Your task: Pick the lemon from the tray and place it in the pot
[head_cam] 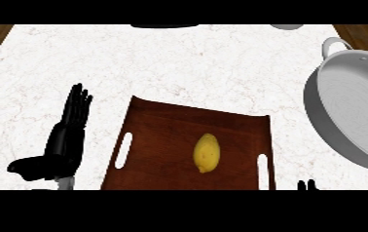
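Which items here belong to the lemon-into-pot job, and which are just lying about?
Job:
lemon, lying on the tray
wooden tray
grey pot, at the right edge

Lying about:
dark object, cut off at the far edge
pale object, also cut off there

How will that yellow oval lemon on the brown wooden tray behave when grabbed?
The yellow oval lemon lies on its side on the flat brown wooden tray, so it will likely roll if nudged sideways. Its rounded, smooth-looking skin may slip between fingers. It looks solid, probably holding its shape under a grasp.
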Available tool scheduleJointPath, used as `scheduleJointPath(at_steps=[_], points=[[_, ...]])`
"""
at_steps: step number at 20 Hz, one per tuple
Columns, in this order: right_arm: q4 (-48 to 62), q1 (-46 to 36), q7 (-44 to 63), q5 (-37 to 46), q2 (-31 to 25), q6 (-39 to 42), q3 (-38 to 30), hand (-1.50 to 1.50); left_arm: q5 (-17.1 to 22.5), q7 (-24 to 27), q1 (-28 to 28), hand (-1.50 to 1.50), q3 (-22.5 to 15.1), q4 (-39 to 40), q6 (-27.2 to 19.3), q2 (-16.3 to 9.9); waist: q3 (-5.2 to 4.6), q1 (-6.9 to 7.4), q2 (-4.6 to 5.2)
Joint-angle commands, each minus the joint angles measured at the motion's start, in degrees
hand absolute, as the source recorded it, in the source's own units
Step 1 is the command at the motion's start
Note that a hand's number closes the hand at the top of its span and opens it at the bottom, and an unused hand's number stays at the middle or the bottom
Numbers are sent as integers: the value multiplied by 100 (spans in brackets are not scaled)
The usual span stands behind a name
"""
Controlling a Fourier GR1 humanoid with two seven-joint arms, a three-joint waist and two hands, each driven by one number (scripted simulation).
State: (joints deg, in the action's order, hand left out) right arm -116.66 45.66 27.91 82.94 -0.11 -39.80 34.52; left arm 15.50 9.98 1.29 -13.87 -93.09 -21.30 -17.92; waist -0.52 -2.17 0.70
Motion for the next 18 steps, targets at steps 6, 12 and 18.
scheduleJointPath(at_steps=[6,12,18], points=[[313,-702,3110,1732,11,1120,1123,-150,-59,43,-76,0,-47,125,94,30,19,181,14],[614,-2096,4720,1804,-5,2101,1774,-150,-20,124,-162,0,36,308,239,54,37,258,-17],[853,-2561,5003,1645,-29,2268,1789,-150,-160,-40,-433,0,-63,379,56,252,45,231,-29]])
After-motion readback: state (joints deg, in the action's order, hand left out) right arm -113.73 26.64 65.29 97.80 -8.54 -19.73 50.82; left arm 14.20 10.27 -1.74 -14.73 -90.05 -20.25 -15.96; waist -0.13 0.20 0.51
